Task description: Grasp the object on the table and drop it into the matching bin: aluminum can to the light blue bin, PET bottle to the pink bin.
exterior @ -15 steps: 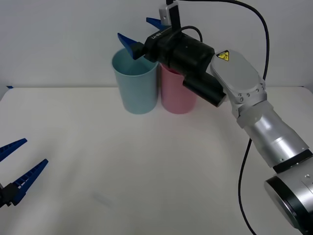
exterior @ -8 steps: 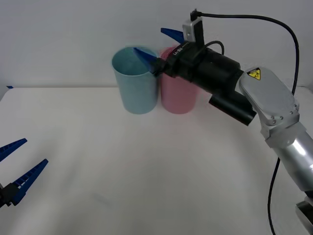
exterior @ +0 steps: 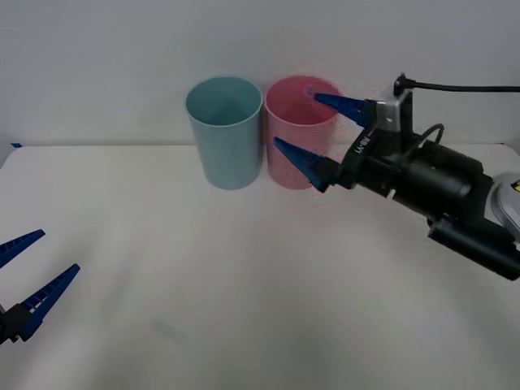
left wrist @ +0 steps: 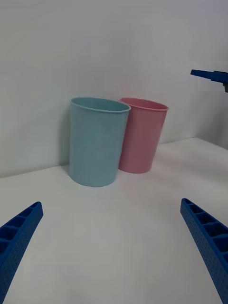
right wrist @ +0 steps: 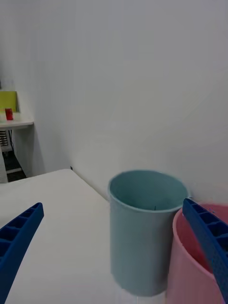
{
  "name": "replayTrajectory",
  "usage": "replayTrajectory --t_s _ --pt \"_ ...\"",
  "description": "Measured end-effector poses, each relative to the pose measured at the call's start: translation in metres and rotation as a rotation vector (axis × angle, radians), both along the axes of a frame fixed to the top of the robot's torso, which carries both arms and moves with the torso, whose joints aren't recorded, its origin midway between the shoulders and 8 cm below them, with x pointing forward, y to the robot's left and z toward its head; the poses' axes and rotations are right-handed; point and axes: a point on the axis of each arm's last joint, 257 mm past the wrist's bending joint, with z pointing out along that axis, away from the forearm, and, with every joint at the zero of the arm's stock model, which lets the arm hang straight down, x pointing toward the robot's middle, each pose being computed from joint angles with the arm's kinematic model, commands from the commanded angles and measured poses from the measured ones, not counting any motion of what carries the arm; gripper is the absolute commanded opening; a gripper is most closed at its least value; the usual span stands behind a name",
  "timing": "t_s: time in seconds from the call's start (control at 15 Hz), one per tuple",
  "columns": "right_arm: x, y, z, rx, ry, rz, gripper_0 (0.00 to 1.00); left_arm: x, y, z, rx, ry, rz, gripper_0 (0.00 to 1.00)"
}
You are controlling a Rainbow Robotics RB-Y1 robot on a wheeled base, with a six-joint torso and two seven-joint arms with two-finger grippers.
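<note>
The right end effector (exterior: 318, 132) hangs wide open, empty, just before the tall pink plastic bin (exterior: 294, 166). The left end effector (exterior: 23, 275), also spread open, hovers over the white bench (exterior: 244, 284).

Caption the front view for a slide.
Right end effector open beside the pink bin; light blue bin alongside.

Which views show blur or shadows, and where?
Front view: reddish ghosting fringes the right gripper by the pink bin; only faint shadows on the table. Right wrist view: the blue bin has a slightly soft outline. Left wrist view: sharp, evenly lit.
</note>
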Motion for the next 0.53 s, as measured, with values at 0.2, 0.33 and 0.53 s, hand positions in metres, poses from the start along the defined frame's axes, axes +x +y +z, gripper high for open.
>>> replayTrajectory --t_s 0.2,0.33,0.53 --pt "-0.030 -0.031 -0.016 -0.034 0.014 0.003 1.00 0.000 0.000 0.000 0.000 0.000 0.000 1.00" --pt "-0.046 -0.052 -0.029 -0.057 0.026 -0.013 1.00 0.000 0.000 0.000 0.000 0.000 0.000 1.00" --pt "-0.069 -0.088 -0.056 -0.108 0.056 -0.042 1.00 0.000 0.000 0.000 0.000 0.000 0.000 1.00"
